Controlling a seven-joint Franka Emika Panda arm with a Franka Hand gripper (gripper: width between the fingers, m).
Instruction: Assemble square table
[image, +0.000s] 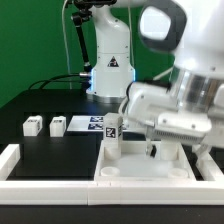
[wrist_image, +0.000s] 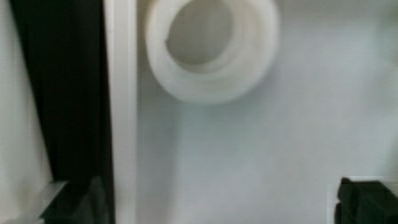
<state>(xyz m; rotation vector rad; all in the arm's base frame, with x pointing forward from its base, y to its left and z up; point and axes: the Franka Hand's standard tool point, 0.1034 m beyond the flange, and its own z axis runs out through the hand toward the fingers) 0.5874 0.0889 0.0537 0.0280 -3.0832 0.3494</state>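
Nearest the lens in the exterior view: long white rail (image: 50, 187) across the front. Just behind it, square table top (image: 140, 168), flat on the black table (image: 40, 105), rim up, toward the exterior view's right. Upright leg (image: 113, 135) at the top's corner toward the exterior view's left; fully seated or not, cannot tell. Loose leg (image: 33, 126) and second loose leg (image: 57, 126) further back, well apart from the top, beside the marker board (image: 90, 123).

Gripper (wrist_image: 214, 205) low over the top, fingertips (wrist_image: 64, 205) spread wide, only bare white surface between them: open, empty. Corner hole (wrist_image: 210, 50) close ahead in the wrist view.

Risks, as judgement only:
- Could clip the upright leg when pulling away, since it is near the wrist; enough to tip it or knock it askew.
- Could scrape a fingertip on the raised rim and shove the top off square with the rail, spoiling hole alignment for later legs.
- Could topple a small loose leg with an off-centre grasp.

Orientation: no true long axis for the top, being square; edges roughly parallel to the rail, open face straight up. Vertical long axis for the upright leg, tag toward the exterior camera.
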